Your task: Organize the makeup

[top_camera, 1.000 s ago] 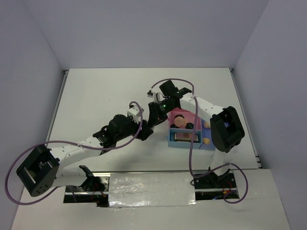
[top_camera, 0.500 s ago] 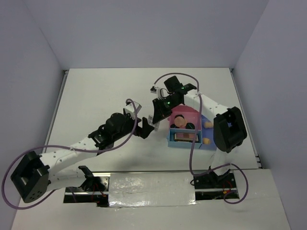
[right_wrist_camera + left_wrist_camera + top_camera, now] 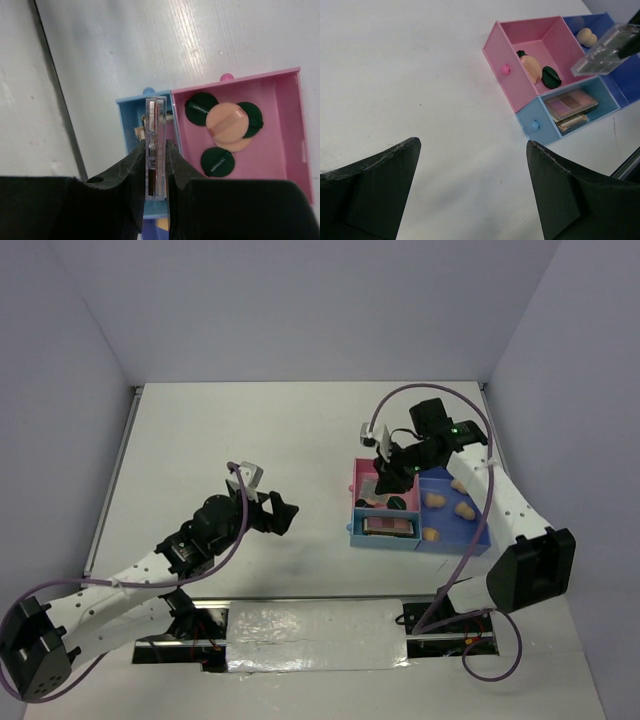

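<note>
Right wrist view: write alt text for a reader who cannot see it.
The right gripper pinches a clear palette on edge, a light blue compartment behind it. To the right, a pink compartment holds three dark green discs and two stacked peach pads.

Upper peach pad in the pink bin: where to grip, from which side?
I'd pinch the upper peach pad across its rim, coming straight down: it lies flat, partly on dark green discs, and the pink compartment walls close off the sides.
</note>
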